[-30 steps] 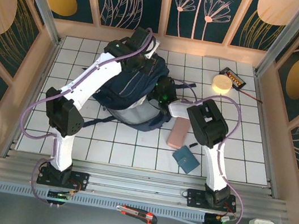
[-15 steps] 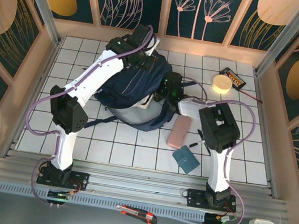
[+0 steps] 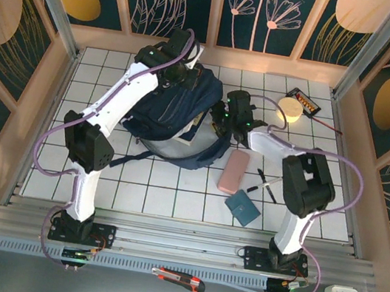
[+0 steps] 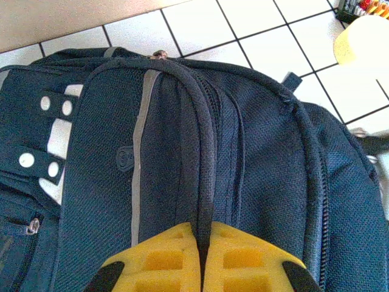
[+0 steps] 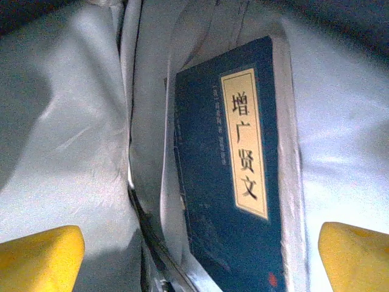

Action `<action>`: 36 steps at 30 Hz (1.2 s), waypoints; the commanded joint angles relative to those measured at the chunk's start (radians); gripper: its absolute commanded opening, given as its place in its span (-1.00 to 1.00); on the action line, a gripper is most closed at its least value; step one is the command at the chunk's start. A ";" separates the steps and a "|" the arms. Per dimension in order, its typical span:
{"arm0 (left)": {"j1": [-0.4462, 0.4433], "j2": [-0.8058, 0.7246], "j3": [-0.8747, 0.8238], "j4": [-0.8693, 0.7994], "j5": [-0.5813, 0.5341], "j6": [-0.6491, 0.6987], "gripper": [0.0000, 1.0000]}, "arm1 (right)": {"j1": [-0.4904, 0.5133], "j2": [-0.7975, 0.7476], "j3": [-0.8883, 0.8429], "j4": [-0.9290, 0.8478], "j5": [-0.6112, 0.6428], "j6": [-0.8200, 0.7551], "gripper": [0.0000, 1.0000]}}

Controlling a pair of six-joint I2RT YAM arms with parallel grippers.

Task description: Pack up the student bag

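Note:
The student bag (image 3: pixel 163 114) is navy and lies at the back middle of the tiled table. My left gripper (image 3: pixel 182 78) sits at its top end. In the left wrist view that gripper (image 4: pixel 203 236) is shut on the bag's dark piped edge, and the bag (image 4: pixel 261 164) spreads out beyond it. My right gripper (image 3: pixel 219 124) is at the bag's opening on the right side. In the right wrist view its yellow fingers (image 5: pixel 39 258) stand wide open. Between and beyond them a blue book (image 5: pixel 234 194) with a cream label lies against the bag's grey lining (image 5: pixel 67 121).
A pink case (image 3: pixel 233 170), a black pen (image 3: pixel 266 185) and a teal wallet (image 3: pixel 243 209) lie right of the bag. A yellow roll (image 3: pixel 289 108) and a black device (image 3: pixel 306 102) sit at the back right. Wooden walls ring the table.
The right arm has swung its elbow out to the right and its gripper has shifted slightly back at the bag's opening. A pen has come into view. The left gripper keeps hold of the bag's top.

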 commanded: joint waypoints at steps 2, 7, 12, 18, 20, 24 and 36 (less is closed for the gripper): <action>0.009 0.010 0.049 0.021 -0.014 -0.024 -0.45 | -0.003 -0.216 -0.066 -0.183 0.160 -0.063 0.94; 0.009 -0.048 -0.007 0.030 -0.040 -0.035 0.51 | -0.006 -0.376 -0.115 -0.356 0.256 -0.069 0.98; 0.009 -0.181 -0.287 0.128 -0.112 -0.013 0.92 | -0.025 -0.457 -0.165 -0.483 0.296 -0.086 0.99; 0.076 -0.367 -0.636 0.238 -0.123 -0.115 0.97 | -0.106 -0.368 -0.144 -0.549 0.098 -0.166 0.99; 0.110 -0.432 -0.718 0.291 -0.100 -0.139 0.97 | -0.108 -0.348 -0.113 -0.588 0.099 -0.188 0.98; 0.166 -0.555 -0.850 0.406 0.002 -0.165 0.97 | -0.109 -0.324 -0.105 -0.532 -0.008 -0.252 0.98; 0.504 -0.549 -1.138 0.559 0.286 -0.357 0.89 | -0.115 -0.036 0.087 -0.610 -0.084 -0.402 0.87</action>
